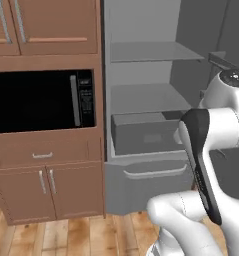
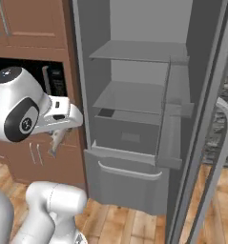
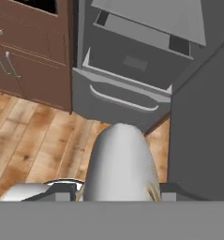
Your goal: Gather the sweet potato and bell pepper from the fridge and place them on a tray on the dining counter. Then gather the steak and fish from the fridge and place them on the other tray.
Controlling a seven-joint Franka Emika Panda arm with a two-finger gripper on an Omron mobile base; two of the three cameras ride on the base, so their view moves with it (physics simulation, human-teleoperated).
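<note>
No text, label, brand, number or sign is reading clearly anywhere. The microwave [image 1: 41, 102] is showing a dark control panel [image 1: 85, 100] with small pale marks on its buttons, but they are blurring into specks too small to make out. The round grey cap [image 2: 24, 123] on the arm is carrying a faint light mark, too blurred to read as a letter or logo. The fridge [image 2: 134, 95] drawer [image 1: 141, 132] is bearing a plain rectangular patch with nothing written on it.
</note>
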